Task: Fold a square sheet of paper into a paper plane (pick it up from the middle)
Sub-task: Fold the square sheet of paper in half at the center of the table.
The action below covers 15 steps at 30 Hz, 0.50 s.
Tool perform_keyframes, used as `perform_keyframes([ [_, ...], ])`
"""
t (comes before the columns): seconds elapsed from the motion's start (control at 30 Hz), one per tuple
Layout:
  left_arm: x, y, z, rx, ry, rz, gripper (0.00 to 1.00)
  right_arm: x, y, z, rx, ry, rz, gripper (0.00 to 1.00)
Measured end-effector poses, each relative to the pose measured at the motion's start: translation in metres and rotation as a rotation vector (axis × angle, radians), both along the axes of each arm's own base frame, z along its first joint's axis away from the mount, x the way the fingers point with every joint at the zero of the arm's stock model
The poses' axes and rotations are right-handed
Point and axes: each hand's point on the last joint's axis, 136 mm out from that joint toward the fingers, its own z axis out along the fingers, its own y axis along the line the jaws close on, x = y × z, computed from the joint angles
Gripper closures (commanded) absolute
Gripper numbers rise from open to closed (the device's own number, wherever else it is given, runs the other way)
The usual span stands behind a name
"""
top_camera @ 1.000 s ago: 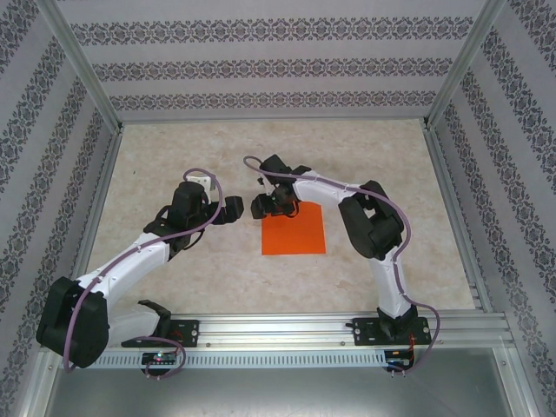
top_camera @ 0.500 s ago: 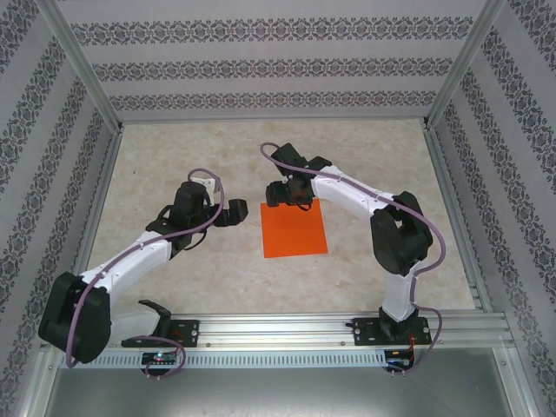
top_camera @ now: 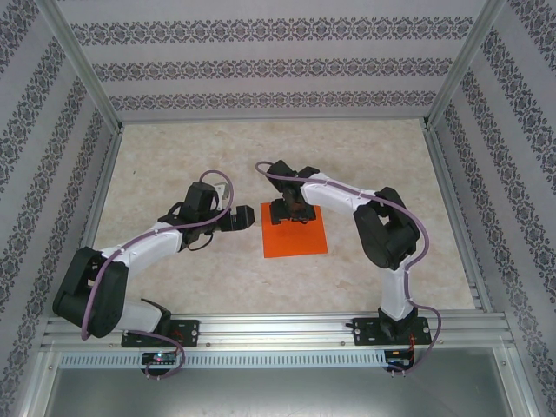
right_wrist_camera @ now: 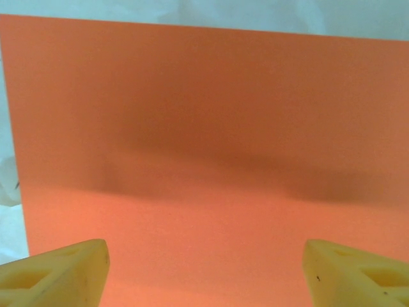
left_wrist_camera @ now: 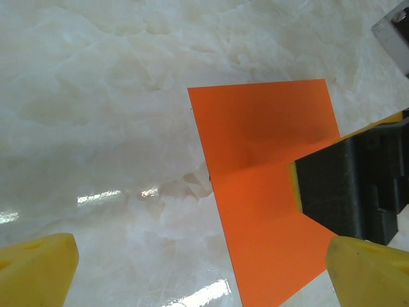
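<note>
You had left gripper (top_camera: 246,216) fingers spread wide, just left of square sheet of paper (top_camera: 300,241). Sheet lay flat mid-table (top_camera: 174,165). Right gripper (top_camera: 287,214) stood over middle of sheet's far edge, fingers apart, pinching nothing, covering that part.

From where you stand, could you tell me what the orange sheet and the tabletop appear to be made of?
Orange sheet: thin matte paper, probably; it lies flat with crisp edges. Tabletop: glossy, marble-patterned surface showing light reflections; stone or laminate, unclear.

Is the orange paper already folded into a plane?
No, the square sheet of paper shows its full square outline, with no crease or fold.
</note>
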Motion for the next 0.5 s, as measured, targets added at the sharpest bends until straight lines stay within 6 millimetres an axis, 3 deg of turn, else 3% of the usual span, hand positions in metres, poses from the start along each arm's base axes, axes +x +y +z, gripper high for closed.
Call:
perform_keyframes([
  [0.33, 0.001, -0.001, 0.002, -0.002, -0.004, -0.001, 0.00, -0.006, -0.003, -0.026, -0.029, 0.049, 0.006, 0.15],
  [0.5, 0.001, 0.000, 0.002, -0.001, -0.002, 0.000, 0.00, -0.006, -0.002, -0.027, -0.032, 0.042, 0.008, 0.17],
])
